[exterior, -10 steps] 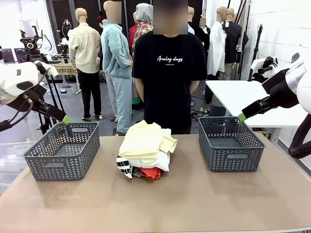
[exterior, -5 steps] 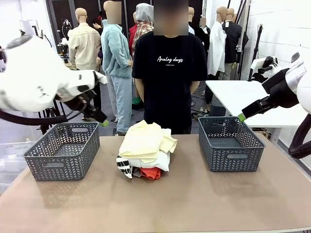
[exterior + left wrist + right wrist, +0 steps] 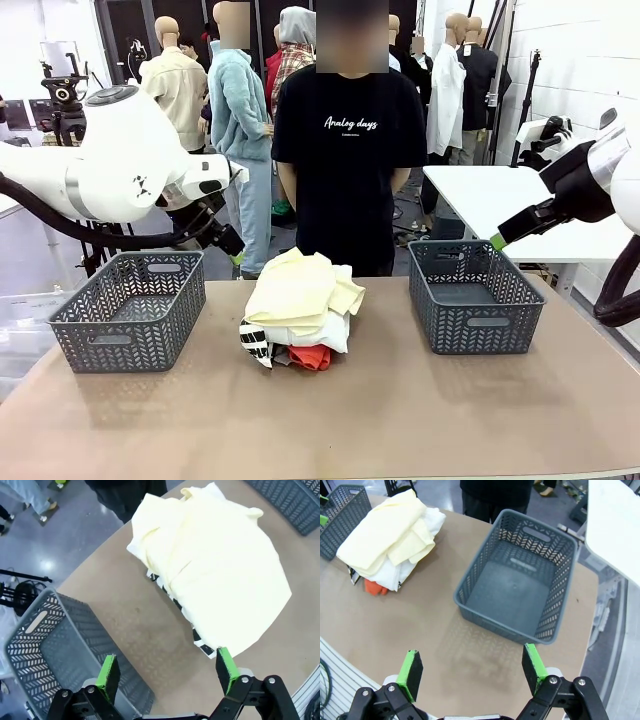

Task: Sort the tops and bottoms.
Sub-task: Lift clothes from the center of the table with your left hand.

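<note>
Garment pile [image 3: 298,298] near airborne left gripper [image 3: 165,669], jaws wide apart.

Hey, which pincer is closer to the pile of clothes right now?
Left. The left pincer hangs just beside the clothes pile; the right pincer is farther off, up by the right basket.
</note>
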`<action>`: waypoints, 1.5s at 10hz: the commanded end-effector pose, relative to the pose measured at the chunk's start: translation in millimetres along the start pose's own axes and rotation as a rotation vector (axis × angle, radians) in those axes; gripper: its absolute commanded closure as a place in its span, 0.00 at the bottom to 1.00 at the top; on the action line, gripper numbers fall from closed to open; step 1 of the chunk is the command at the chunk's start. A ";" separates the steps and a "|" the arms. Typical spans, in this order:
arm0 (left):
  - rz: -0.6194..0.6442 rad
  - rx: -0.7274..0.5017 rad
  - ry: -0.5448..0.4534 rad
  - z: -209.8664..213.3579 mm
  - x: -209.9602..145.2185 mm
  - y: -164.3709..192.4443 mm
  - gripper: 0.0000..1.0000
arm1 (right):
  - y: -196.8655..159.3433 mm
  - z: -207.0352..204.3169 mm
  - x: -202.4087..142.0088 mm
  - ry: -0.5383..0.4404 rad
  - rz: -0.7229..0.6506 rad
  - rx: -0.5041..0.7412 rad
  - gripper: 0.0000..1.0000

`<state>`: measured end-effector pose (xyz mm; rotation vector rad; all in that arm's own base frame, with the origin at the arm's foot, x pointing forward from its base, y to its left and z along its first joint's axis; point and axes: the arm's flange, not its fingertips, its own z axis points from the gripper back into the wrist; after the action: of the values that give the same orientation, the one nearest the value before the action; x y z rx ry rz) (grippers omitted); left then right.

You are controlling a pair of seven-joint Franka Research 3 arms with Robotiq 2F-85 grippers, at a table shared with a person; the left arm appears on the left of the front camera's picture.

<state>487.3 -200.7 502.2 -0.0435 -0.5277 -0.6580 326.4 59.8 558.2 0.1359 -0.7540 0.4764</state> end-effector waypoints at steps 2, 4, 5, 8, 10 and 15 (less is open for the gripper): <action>0.002 -0.013 0.021 -2.1 1.3 -1.0 0.00 | -0.5 -1.2 -0.4 0.001 0.000 0.007 0.00; -0.124 -0.055 0.005 -16.0 54.3 -26.7 0.00 | -0.5 -1.2 -0.4 0.001 0.000 0.007 0.00; -0.188 -0.069 0.046 -31.0 80.3 -40.5 0.00 | -0.5 -1.2 -0.4 0.001 0.000 0.007 0.00; -0.155 -0.140 0.188 -74.3 109.5 -52.7 0.00 | -0.5 -1.2 -0.4 0.001 0.000 0.007 0.00; -0.166 -0.117 0.248 -96.7 121.3 -57.2 0.00 | -0.5 -1.2 -0.4 0.001 0.000 0.007 0.00; -0.136 -0.132 0.287 -120.1 132.2 -57.2 0.00 | -0.5 -1.2 -0.4 0.001 0.000 0.007 0.00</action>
<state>591.7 -340.7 457.4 -0.0447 -0.2169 -0.8396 326.2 60.0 558.4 0.1324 -0.7544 0.4763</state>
